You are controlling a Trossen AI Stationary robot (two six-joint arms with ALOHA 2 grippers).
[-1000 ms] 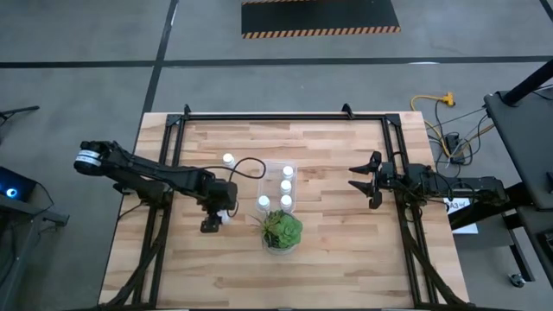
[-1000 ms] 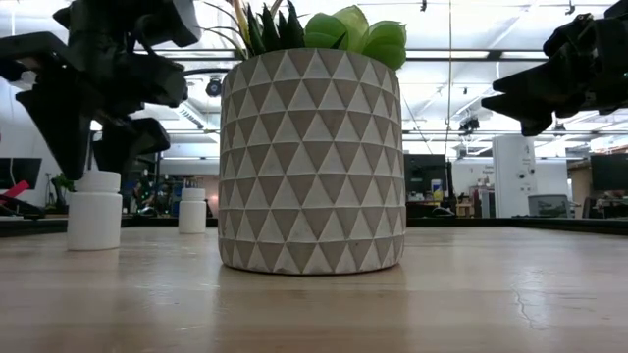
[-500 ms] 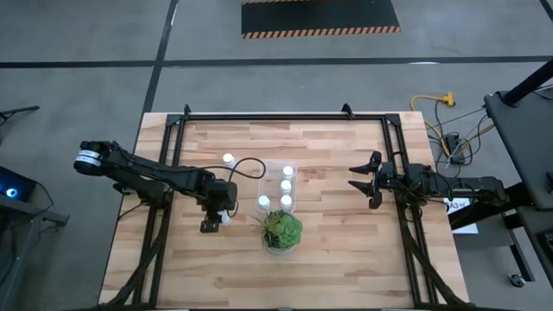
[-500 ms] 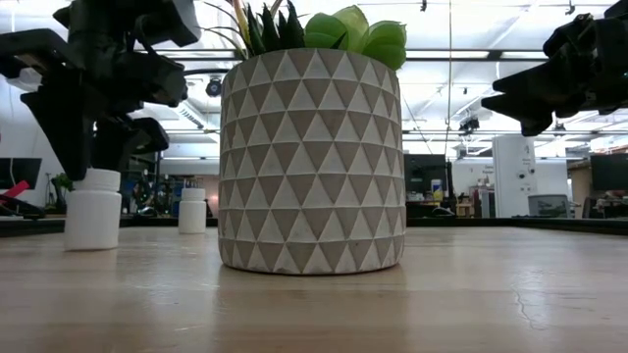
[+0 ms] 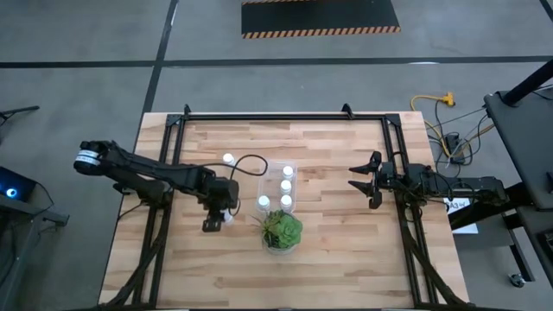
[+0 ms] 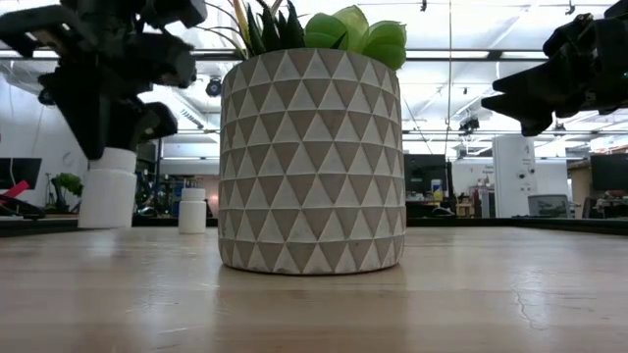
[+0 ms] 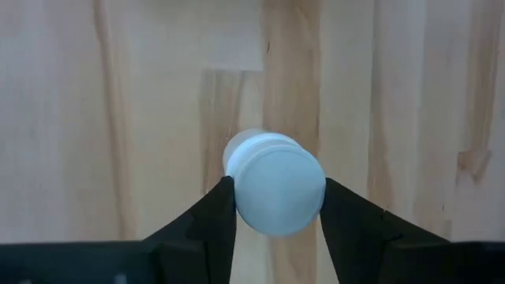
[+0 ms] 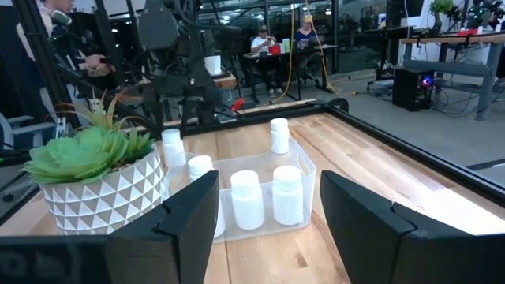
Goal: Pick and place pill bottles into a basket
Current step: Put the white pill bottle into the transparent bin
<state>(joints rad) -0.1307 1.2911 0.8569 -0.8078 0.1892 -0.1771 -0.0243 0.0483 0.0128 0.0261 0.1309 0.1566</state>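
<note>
The potted plant [image 5: 282, 231] sits nearest the tabletop's front edge, about midway along it. Just to its left, the left gripper [image 5: 223, 215] points straight down with its fingers [image 7: 215, 217] pressed against the cap of one pill bottle [image 7: 277, 183]. In the low view that bottle [image 6: 107, 190] appears to hang clear of the wood, so the step in hand looks like the lift after the grasp.

Directly behind the plant stands the basket [image 5: 275, 184], near the middle of the tabletop, with four bottles [image 8: 246, 199] upright inside. There seems to be open room in its left half, though the clear walls make this hard to judge.

Farther back and to the left, another bottle [image 5: 228, 159] stands alone on the table, well clear of the basket.

The right gripper [image 5: 365, 184] hangs near the tabletop's right edge, fingers about half open and holding nothing, facing the basket.

The next move probably calls for raising the held bottle above the basket's rim, carrying it right and back past the leaves, then lowering it into a free spot without knocking the standing ones.
</note>
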